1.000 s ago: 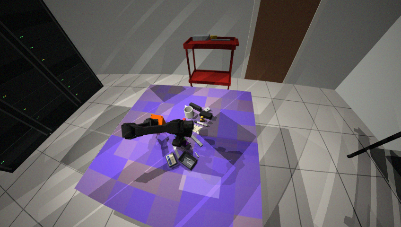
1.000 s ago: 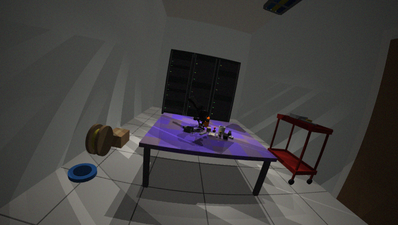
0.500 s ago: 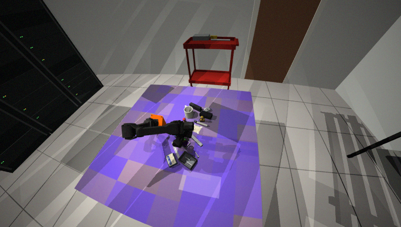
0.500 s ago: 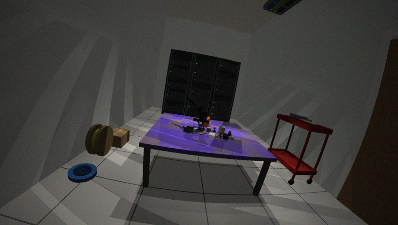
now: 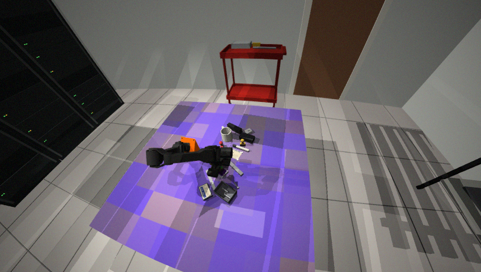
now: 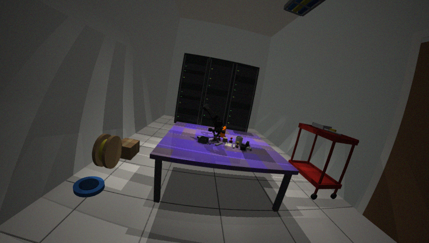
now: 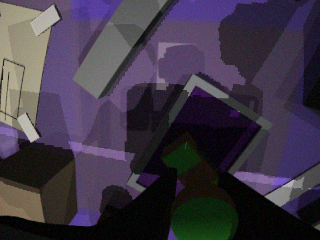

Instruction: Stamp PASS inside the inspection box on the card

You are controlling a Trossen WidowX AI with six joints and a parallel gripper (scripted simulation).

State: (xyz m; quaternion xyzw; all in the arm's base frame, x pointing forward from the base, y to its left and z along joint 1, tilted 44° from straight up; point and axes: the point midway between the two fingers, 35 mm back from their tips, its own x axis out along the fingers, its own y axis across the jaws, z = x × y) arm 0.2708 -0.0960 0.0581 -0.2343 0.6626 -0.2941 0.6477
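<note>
My gripper (image 7: 197, 177) is shut on the stamp with the round green knob (image 7: 205, 220), seen from above in the wrist view. The stamp's lower block is over the near part of the open ink pad (image 7: 215, 115) (image 5: 223, 172), a dark purple surface in a pale grey rim. Whether the stamp touches the pad cannot be told, and its underside is hidden. The cream card (image 7: 27, 42) (image 5: 237, 154) is partly in view at the wrist view's upper left, with pale tabs at its corners. The outlined box on it shows no clear stamp print.
A grey bar (image 7: 115, 47) (image 5: 236, 168) lies between card and pad. A tan block (image 7: 20, 200) stands at the wrist view's lower left. A black tray (image 5: 225, 192), a labelled box (image 5: 205, 191), a white mug (image 5: 226, 134), a marker (image 5: 241, 148) and a yellow-knobbed stamp (image 5: 242, 142) are around.
</note>
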